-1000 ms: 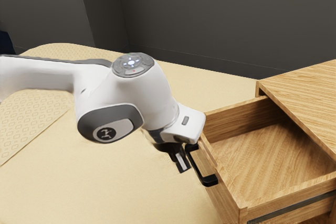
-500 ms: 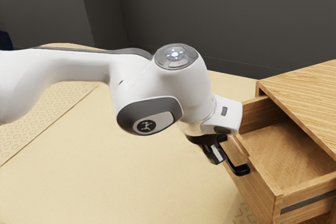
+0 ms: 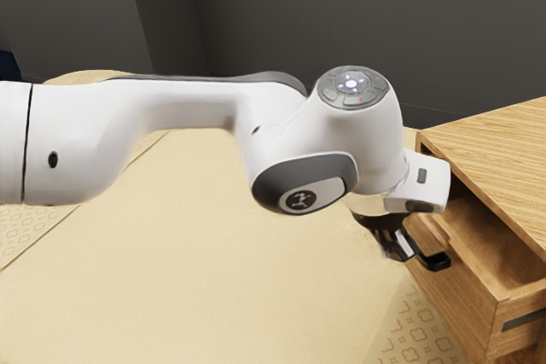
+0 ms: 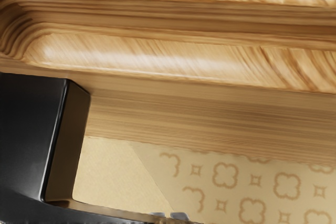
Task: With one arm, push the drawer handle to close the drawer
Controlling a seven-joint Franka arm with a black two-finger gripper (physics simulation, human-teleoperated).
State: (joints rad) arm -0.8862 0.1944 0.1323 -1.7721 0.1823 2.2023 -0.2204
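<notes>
In the exterior view my gripper (image 3: 404,252) points down, shut, at the outer side of the black handle (image 3: 438,262), close against it. The handle is fixed to the front of the wooden drawer (image 3: 465,296), which still stands partly out of its cabinet. My hand hides part of the handle and front panel. In the wrist view the handle (image 4: 29,135) looms large beside the drawer front (image 4: 210,106); the gripper's tips (image 4: 169,215) peek out close together at the handle's bar.
The wooden cabinet (image 3: 503,151) stands at the exterior view's right, its top above the drawer. A pale yellow surface with patterned areas (image 3: 213,287) lies under the arm. Dark grey walls (image 3: 341,23) rise behind.
My arm and hand have moved toward the exterior view's right. The drawer and its handle have slid the same way, so less of the drawer stands out of the cabinet.
</notes>
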